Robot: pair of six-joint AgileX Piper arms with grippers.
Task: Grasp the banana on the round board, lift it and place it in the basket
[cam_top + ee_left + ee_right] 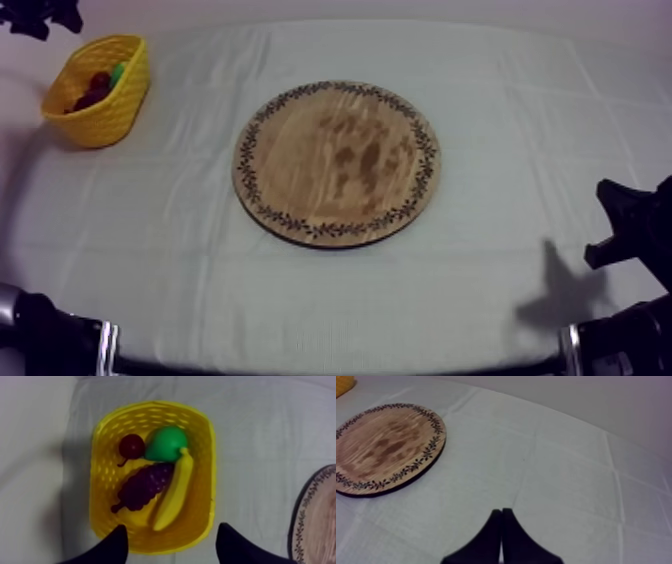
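The banana [172, 493] lies inside the yellow basket [150, 407], beside a bunch of grapes [145, 486], a green pear [167, 443] and a small red fruit [131, 446]. My left gripper [172, 526] hangs open above the basket's near rim, holding nothing. From above, the basket [110, 120] stands at the far left with my left gripper [45, 18] just behind it. The round wooden board [337, 163] sits bare at the table's centre. My right gripper [625, 225] rests low at the right, its fingers [502, 521] shut in a narrow wedge over the cloth.
The board [386, 448] lies well to the side of my right gripper, with a corner of the basket [343, 383] beyond it. Open cloth stretches between basket and board and along the front edge.
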